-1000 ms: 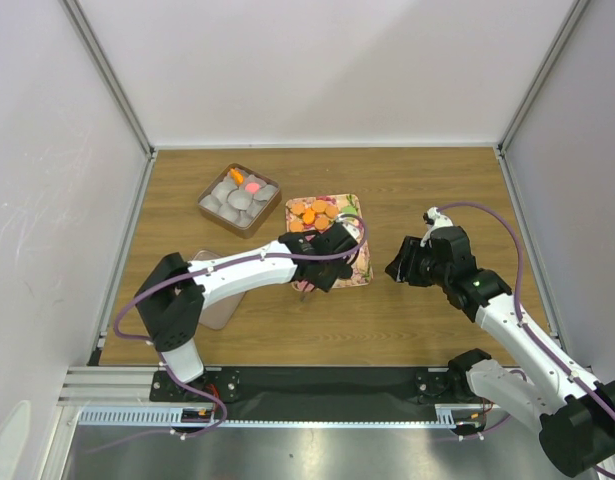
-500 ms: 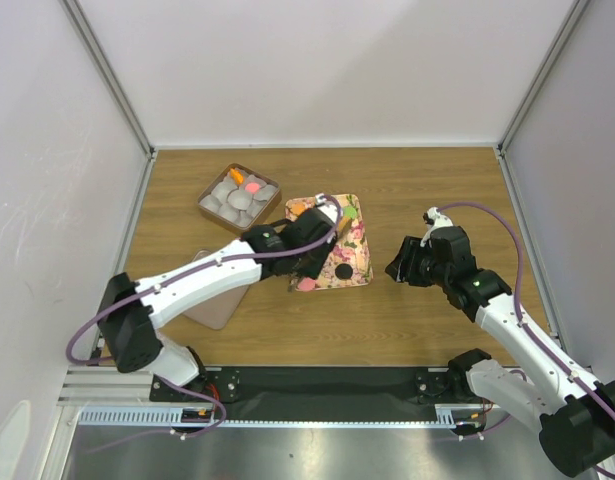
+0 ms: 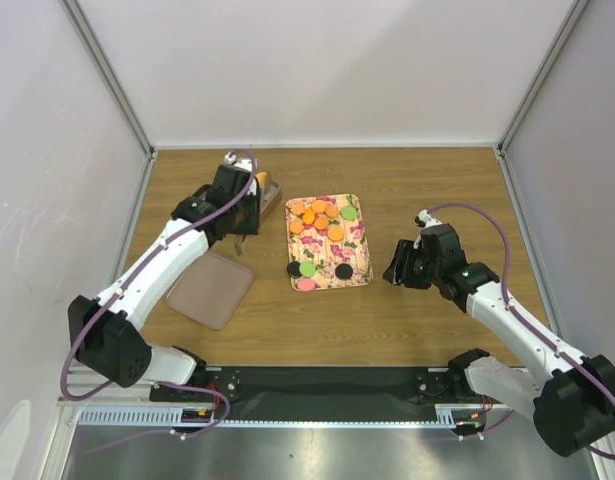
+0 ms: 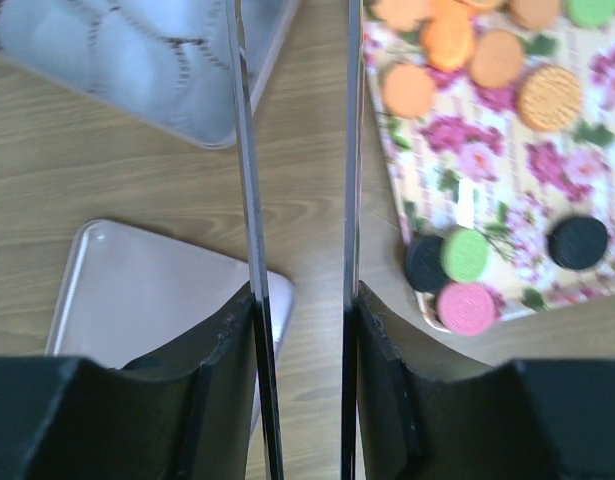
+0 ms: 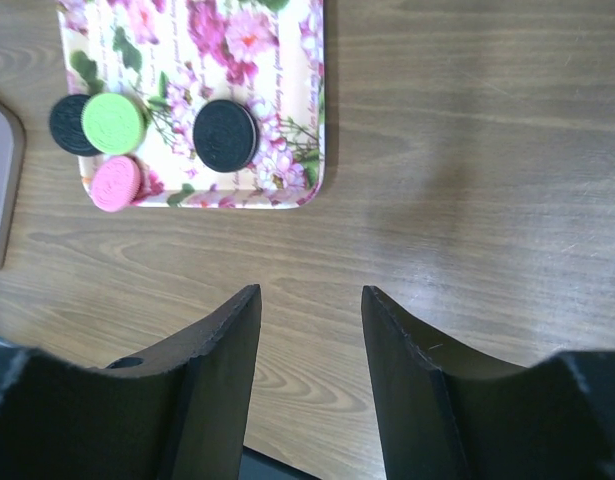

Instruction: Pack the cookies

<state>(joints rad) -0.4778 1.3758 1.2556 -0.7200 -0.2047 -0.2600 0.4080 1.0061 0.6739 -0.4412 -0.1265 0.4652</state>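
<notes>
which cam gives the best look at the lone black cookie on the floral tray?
Right wrist: the lone black cookie sits large, sharp and unobstructed on the floral tray. Left wrist shows it whole but softer, near the frame's right edge. Top external shows only a small dark dot.

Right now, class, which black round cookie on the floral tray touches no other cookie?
The black round cookie nearer the floral tray's right edge; the other black cookie touches a green round cookie.

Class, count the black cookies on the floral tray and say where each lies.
2. One black cookie lies alone near the tray's near edge; the other touches the green cookie at the near left corner. None seems hidden there.
</notes>
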